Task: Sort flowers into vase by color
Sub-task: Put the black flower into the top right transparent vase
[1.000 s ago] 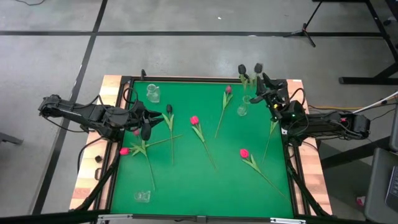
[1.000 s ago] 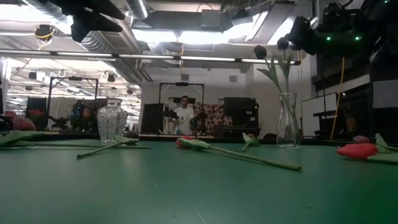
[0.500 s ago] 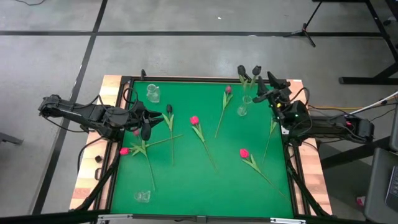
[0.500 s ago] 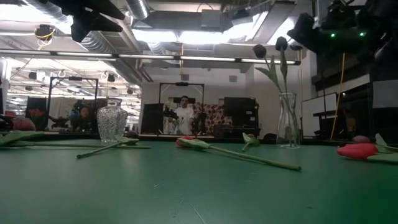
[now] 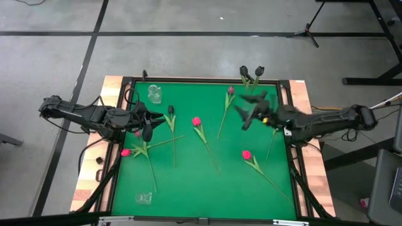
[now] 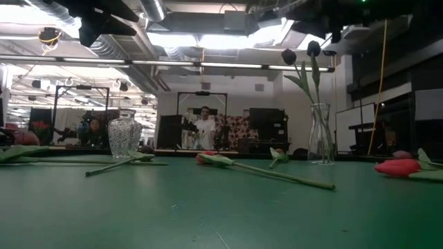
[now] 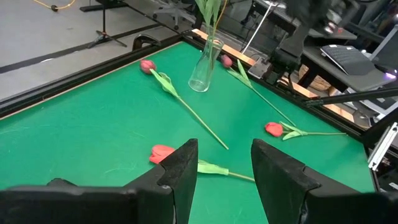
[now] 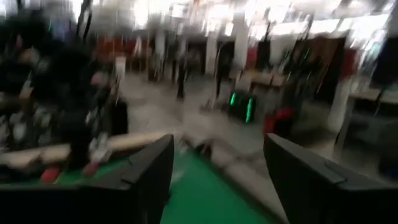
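A tall clear vase [image 6: 320, 135] stands at the table's far right with two near-black tulips [image 5: 251, 71] upright in it. Other flowers lie flat on the green mat: a dark one [image 5: 170, 110], pink-red ones [image 5: 196, 121], [image 5: 246, 154], [image 5: 125, 152], and a maroon one [image 5: 230, 90]. My right gripper [image 5: 246, 109] hovers blurred above the mat beside that vase, pointing toward the table's left, open [image 8: 217, 146] and holding nothing. My left gripper [image 5: 151, 122] hangs over the left edge, open [image 7: 224, 149] with nothing between its fingers.
A cut-glass vase [image 5: 154, 94] stands at the far left and a small clear vase [image 5: 144, 198] near the front left corner. One more flower [image 5: 273, 135] lies along the right edge. A black rim [image 5: 113, 85] frames the mat. A person stands in the room behind.
My right gripper has swung away from the top of the tall vase at the far right corner, toward the table's middle, and has tipped up to level. The two dark tulips stay upright in the vase.
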Available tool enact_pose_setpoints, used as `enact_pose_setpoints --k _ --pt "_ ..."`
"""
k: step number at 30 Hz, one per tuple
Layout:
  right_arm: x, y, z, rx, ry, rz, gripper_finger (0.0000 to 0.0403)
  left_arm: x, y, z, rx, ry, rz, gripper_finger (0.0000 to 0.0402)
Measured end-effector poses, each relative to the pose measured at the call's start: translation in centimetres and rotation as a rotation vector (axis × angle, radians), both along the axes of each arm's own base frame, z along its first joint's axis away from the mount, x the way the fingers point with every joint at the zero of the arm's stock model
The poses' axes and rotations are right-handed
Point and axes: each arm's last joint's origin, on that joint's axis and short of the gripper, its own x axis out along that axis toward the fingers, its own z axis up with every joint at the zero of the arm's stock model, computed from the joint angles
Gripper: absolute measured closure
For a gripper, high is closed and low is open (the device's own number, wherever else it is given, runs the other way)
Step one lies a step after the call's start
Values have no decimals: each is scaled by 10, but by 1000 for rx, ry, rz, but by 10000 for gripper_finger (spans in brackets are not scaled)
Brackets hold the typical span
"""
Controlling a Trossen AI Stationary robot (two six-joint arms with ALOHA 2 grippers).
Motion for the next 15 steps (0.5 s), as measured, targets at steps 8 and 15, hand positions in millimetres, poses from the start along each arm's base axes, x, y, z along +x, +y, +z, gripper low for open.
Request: enact_pose_setpoints --k 8,15 --pt "73 44 -13 50 132 -104 155 0 0 0 0 1 0 256" --pt "133 64 -31 175 101 -189 155 0 0 0 -4 1 -7 256"
